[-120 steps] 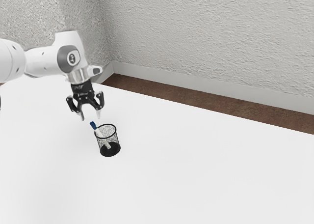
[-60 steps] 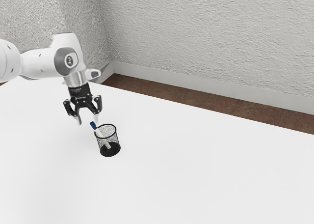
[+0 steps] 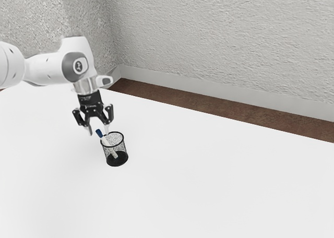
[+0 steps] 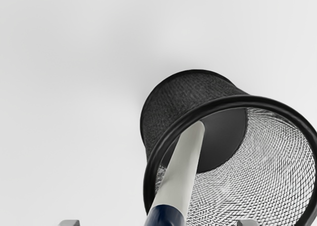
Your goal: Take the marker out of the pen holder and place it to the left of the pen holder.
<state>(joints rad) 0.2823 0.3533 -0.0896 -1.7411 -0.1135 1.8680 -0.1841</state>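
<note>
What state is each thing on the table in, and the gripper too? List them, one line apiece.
Gripper: open, fingers apart with the marker's upper end between them, not gripped.
Marker: inside the pen holder, tilted, dark blue end up and sticking out past the rim.
Pen holder: standing upright, open at the top, with the marker in it.

- The pen holder [image 4: 190, 94] is showing fine, metal-looking mesh below a smooth rim.
- The marker [image 4: 181, 176] is looking like smooth plastic, its cap softly glossy.
- The worktop [image 3: 209, 186] is appearing smooth and matt.
- The wall [image 3: 219, 39] is showing a rough, plaster-like finish.
</note>
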